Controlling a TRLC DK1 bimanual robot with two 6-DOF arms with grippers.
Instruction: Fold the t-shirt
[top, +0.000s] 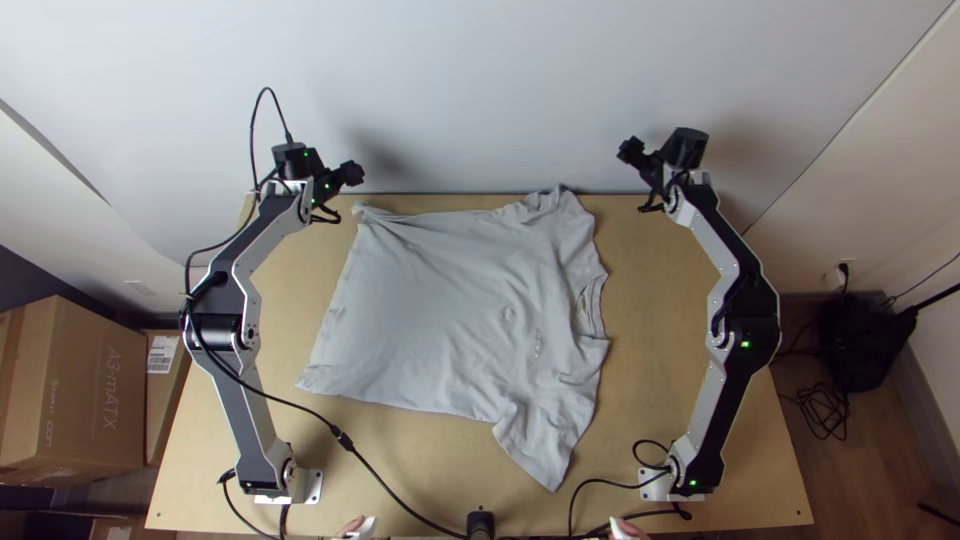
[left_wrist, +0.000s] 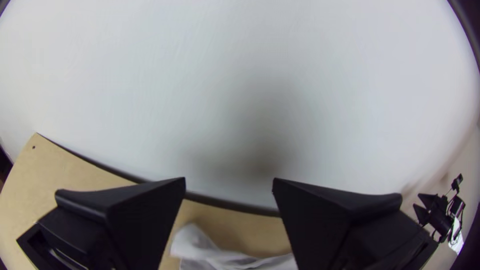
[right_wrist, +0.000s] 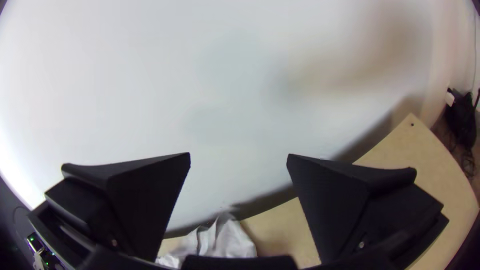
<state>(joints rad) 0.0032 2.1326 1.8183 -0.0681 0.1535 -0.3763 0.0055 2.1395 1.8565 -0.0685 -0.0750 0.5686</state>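
The wall (top: 480, 90) is rising smooth, pale and matt behind the table, with soft shadows spreading across it. The table (top: 650, 310) is showing a flat, light wooden top with a fine, even surface and straight edges.

The shirt (top: 430, 310) is lying spread on the middle of the table, its thin, soft grey cloth wrinkling in shallow creases. Its hem is facing the left arm (top: 245, 410) and its neck the right arm (top: 720, 400). 1 sleeve is bunching at the far edge; the other is lying flatter, pointing toward the near edge. The far hem corner is gathering into a small twist. Small print is marking the chest.

The 2 arms are standing on either side of the shirt, their smooth silver-grey links angling between black joints.

Brown cardboard boxes (top: 95, 390) are sitting beyond the left arm's side, square-edged and stiff. On the other side, a brown floor (top: 870, 450) is running under a tangle of thin black cables (top: 825, 410).

The left gripper (top: 352, 173) is hanging near the twisted hem corner, its jaws standing wide apart. The right gripper (top: 630, 152) is hanging beyond the bunched sleeve, toward the right arm's side, its wedge-shaped black jaws also standing wide apart.

A glossy black cable (top: 345, 440) is curving from the left arm to the near edge.
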